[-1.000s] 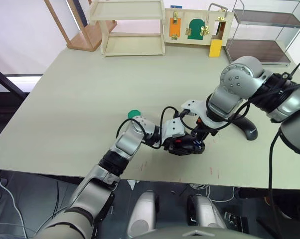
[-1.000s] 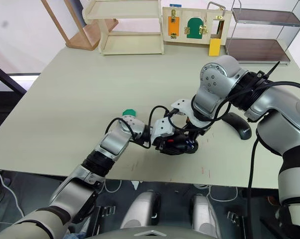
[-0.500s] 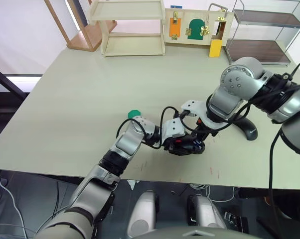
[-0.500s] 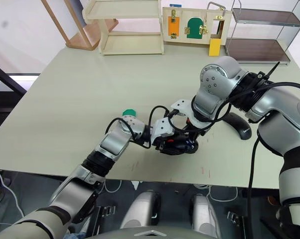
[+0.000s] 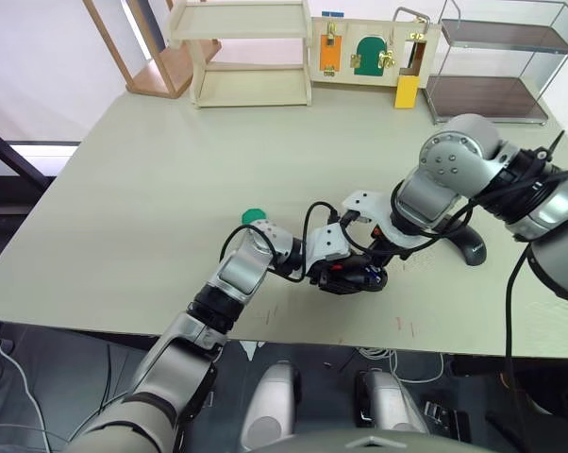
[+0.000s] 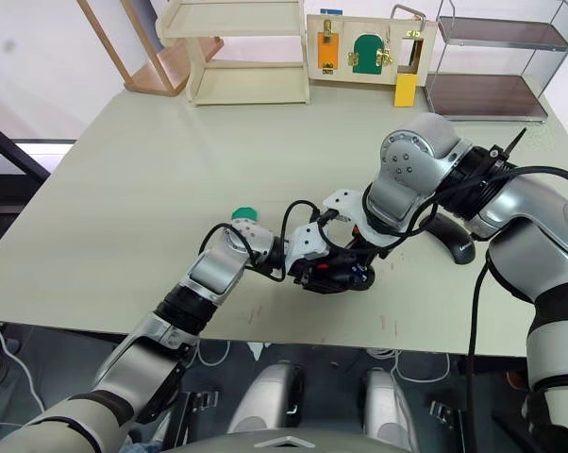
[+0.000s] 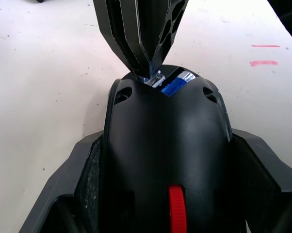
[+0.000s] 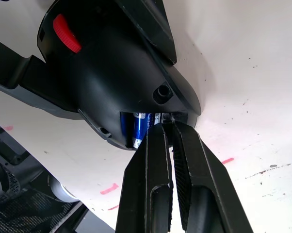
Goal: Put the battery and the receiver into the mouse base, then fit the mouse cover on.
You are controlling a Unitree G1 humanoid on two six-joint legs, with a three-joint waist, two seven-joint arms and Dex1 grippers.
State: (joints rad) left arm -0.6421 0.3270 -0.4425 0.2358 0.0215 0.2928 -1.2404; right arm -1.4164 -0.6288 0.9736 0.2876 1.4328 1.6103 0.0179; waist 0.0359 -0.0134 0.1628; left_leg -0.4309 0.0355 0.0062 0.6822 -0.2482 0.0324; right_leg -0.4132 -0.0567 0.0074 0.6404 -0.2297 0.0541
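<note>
Both grippers were busy: your left gripper [image 5: 333, 269] clamped the mouse base [image 7: 168, 145]; the right gripper [image 8: 169, 131], closed with nothing visible between its fingers, was pressing at the battery [image 8: 138, 127].

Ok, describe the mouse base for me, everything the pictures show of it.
The mouse base is a black, plastic-looking shell with a red scroll wheel at its front. It lies on the table near the front edge, clamped at the sides between the fingers of the left gripper. The rear compartment is open, and the blue battery lies inside it. The right gripper, fingers nearly together, has its tips at that rear opening beside the battery.
</note>
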